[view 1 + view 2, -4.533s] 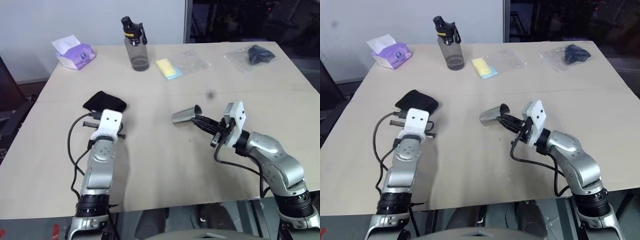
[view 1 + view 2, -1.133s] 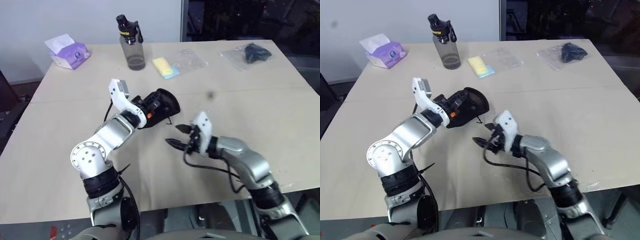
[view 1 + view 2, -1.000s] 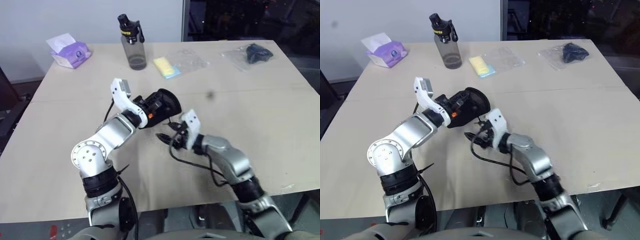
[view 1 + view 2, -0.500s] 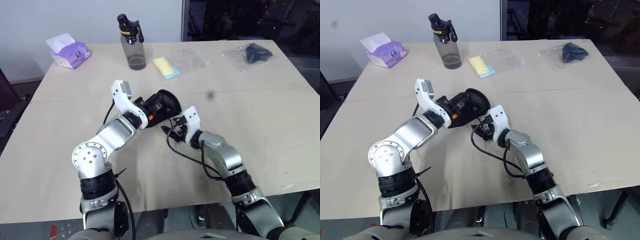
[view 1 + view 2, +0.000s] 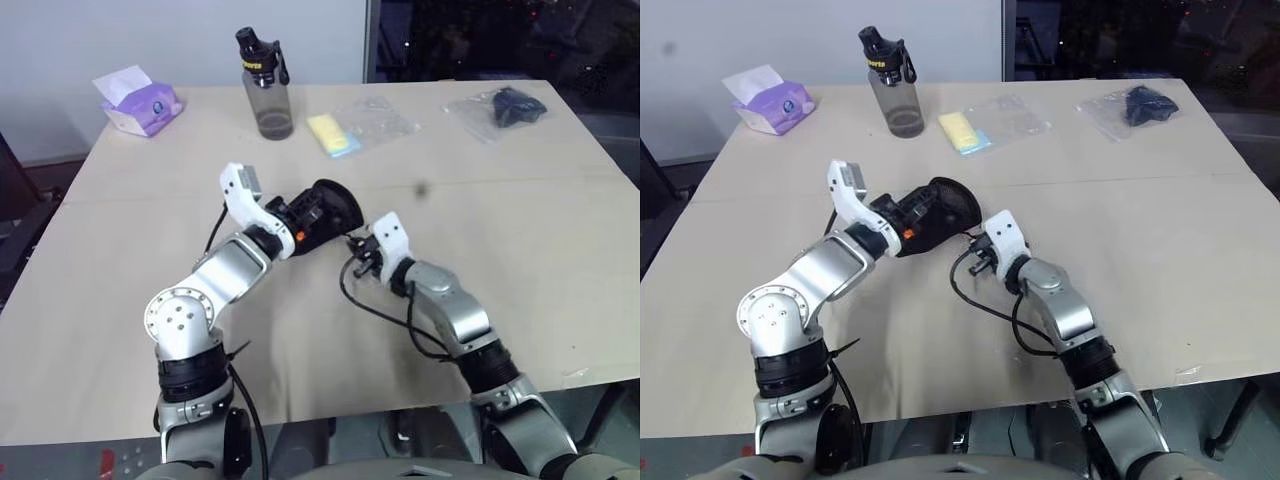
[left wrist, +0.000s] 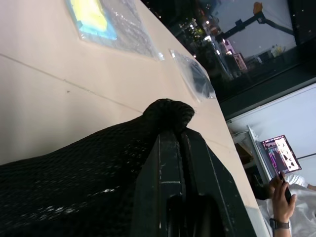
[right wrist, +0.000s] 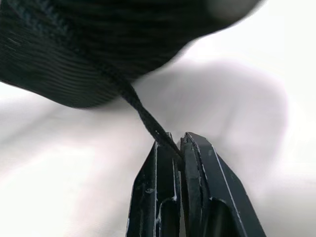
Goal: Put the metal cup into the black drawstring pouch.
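Note:
The black drawstring pouch [image 5: 328,207] hangs above the middle of the table, bulging, with its rounded end toward the right. My left gripper [image 6: 173,137] is shut on a fold of the pouch's fabric [image 6: 94,158]. My right gripper [image 7: 177,144] sits just right of and below the pouch and is shut on a thin black cord [image 7: 144,117] that runs up to the pouch's mouth. In the left eye view the right gripper [image 5: 357,246] touches the pouch's lower edge. The metal cup is out of view.
At the table's far side stand a grey bottle with a black cap [image 5: 268,88], a purple tissue pack [image 5: 142,102], a clear bag with a yellow item [image 5: 338,135] and a clear bag with a dark item [image 5: 506,108]. The table's front edge [image 5: 330,410] lies near.
My right gripper has moved left to the pouch's mouth and shut on the cord; one second ago it stood open. The left arm holds the pouch in the same place.

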`<state>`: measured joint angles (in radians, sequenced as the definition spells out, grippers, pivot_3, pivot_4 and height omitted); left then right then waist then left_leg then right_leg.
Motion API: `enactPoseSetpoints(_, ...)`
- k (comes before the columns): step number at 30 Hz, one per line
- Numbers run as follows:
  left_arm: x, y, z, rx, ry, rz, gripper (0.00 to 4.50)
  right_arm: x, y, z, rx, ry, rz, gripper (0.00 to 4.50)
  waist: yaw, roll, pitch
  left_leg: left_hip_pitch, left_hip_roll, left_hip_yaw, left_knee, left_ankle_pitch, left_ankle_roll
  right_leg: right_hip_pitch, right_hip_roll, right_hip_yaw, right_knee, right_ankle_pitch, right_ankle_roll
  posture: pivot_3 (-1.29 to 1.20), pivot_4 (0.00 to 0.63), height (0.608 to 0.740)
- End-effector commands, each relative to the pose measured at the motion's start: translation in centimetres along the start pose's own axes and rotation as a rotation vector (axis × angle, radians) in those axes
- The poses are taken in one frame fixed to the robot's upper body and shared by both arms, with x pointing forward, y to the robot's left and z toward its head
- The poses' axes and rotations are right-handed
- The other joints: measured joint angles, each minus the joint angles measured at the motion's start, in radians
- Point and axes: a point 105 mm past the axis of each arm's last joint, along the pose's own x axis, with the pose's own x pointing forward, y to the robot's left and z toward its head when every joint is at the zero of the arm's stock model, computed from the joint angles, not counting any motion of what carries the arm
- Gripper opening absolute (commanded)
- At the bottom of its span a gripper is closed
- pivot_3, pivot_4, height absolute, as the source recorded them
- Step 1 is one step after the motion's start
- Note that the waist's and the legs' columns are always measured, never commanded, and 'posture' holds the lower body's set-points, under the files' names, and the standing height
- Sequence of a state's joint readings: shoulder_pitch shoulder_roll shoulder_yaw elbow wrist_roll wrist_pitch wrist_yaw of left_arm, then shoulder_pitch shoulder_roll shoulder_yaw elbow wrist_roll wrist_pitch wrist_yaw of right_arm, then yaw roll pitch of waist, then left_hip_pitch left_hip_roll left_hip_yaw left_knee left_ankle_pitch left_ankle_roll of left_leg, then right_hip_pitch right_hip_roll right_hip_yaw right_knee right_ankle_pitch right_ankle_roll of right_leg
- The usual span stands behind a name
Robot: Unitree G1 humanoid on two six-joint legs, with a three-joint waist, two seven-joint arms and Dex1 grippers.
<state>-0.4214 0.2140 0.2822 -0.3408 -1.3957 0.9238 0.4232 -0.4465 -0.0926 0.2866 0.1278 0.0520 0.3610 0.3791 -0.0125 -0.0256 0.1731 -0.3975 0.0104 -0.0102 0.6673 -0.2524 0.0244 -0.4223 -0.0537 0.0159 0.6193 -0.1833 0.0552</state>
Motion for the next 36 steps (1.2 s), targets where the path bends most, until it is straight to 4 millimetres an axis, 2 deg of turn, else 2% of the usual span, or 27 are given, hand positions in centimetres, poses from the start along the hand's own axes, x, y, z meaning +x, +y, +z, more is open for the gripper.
enactPoseSetpoints(1,-0.6,-0.3,0.7,0.005,-0.044,-0.014,0.00,-1.9,-4.8,4.2,-0.227,-0.128,-0.197,0.08,0.001,0.000,0.000,0.000,0.000,0.000,0.000,0.000,0.000,0.000,0.000,0.000,0.000,0.000,0.000,0.00,0.150,0.740)
enactPoseSetpoints(3,-0.7,-0.2,0.6,0.004,-0.047,-0.013,0.00,-3.0,-7.0,6.8,-0.334,-0.201,-0.283,0.08,0.001,0.000,0.001,0.000,0.000,0.001,0.000,0.000,0.000,0.000,0.000,0.001,-0.001,0.000,0.000,0.00,0.150,0.740)
enactPoseSetpoints(6,-0.7,-0.4,0.4,0.003,-0.046,-0.020,0.00,-4.4,-8.9,11.2,-0.455,-0.327,-0.362,0.08,-0.005,0.000,0.001,0.000,0.000,0.001,0.000,0.000,0.000,0.000,0.000,0.001,-0.001,0.000,0.000,0.00,0.150,0.740)
enactPoseSetpoints(8,-0.6,-0.5,0.3,0.007,-0.045,-0.024,0.00,-5.2,-9.4,14.3,-0.528,-0.418,-0.392,0.08,-0.005,0.000,0.001,0.001,0.000,0.001,-0.001,0.000,0.000,-0.001,0.001,0.001,0.000,0.000,0.000,0.00,0.150,0.740)
enactPoseSetpoints(12,-0.7,-1.5,0.7,0.017,-0.075,-0.086,0.00,-5.9,-9.0,18.3,-0.578,-0.551,-0.395,0.08,-0.001,0.000,0.001,0.000,0.001,0.000,-0.002,0.000,0.000,-0.001,0.001,0.000,-0.001,0.000,0.000,0.00,0.150,0.740)
enactPoseSetpoints(14,-1.1,-2.4,1.1,0.053,-0.103,-0.141,0.55,-6.1,-8.2,20.1,-0.573,-0.620,-0.375,0.00,0.000,0.001,0.002,-0.001,0.001,0.000,-0.002,0.000,0.000,-0.001,0.001,0.000,-0.002,0.000,0.000,0.00,0.150,0.740)
enactPoseSetpoints(16,-1.3,-2.3,1.2,0.131,-0.104,-0.124,1.17,-6.2,-7.5,21.2,-0.576,-0.659,-0.349,0.00,0.000,0.001,0.002,-0.002,0.000,0.002,-0.002,0.000,0.000,-0.001,0.000,0.001,-0.003,0.000,0.000,0.00,0.150,0.740)
enactPoseSetpoints(17,-1.3,-2.1,1.2,0.215,-0.103,-0.105,1.60,-6.1,-7.1,21.6,-0.578,-0.674,-0.327,0.00,-0.001,0.001,0.002,-0.002,0.000,0.002,-0.002,0.000,0.000,-0.001,0.000,0.001,-0.004,0.000,0.000,0.00,0.150,0.740)
enactPoseSetpoints(18,-1.4,-2.1,1.4,0.304,-0.106,-0.092,2.35,-6.1,-6.6,22.1,-0.583,-0.691,-0.300,0.00,-0.001,0.001,0.002,-0.002,0.000,0.002,-0.002,0.000,0.000,-0.001,0.000,0.001,-0.004,0.000,0.000,0.00,0.150,0.740)
enactPoseSetpoints(19,-1.5,-2.2,1.7,0.369,-0.118,-0.097,2.61,-6.1,-6.1,22.4,-0.589,-0.704,-0.274,0.00,-0.001,0.001,0.002,-0.002,0.000,0.002,-0.003,0.000,0.000,-0.001,0.000,0.001,-0.004,0.000,0.000,0.00,0.150,0.740)
enactPoseSetpoints(20,-1.7,-2.7,2.1,0.431,-0.138,-0.127,3.05,-6.0,-5.6,22.7,-0.594,-0.715,-0.249,0.00,-0.001,0.001,0.002,-0.001,0.000,0.001,-0.003,0.000,0.000,-0.001,0.001,0.001,-0.004,0.000,0.000,0.00,0.150,0.740)
enactPoseSetpoints(24,-1.8,-4.9,3.0,0.640,-0.190,-0.246,3.05,-5.6,-4.0,22.8,-0.614,-0.728,-0.156,0.00,0.000,0.001,0.003,-0.001,0.001,0.002,-0.004,0.000,0.000,-0.001,0.001,0.001,-0.004,0.000,0.000,0.00,0.150,0.740)
enactPoseSetpoints(29,-1.0,-7.2,2.3,0.930,-0.138,-0.393,3.05,-5.1,-2.7,22.2,-0.639,-0.717,-0.076,0.00,-0.002,0.002,0.003,-0.002,0.001,0.003,-0.004,0.000,0.000,-0.001,0.000,0.001,-0.005,0.000,0.000,0.00,0.150,0.740)
enactPoseSetpoints(36,0.4,-8.2,2.2,0.992,-0.134,-0.471,3.05,-5.1,-1.2,22.5,-0.652,-0.738,-0.013,0.00,-0.002,0.003,0.004,-0.002,0.001,0.003,-0.009,0.000,0.000,-0.002,0.001,0.001,-0.008,0.002,0.003,0.00,0.150,0.740)
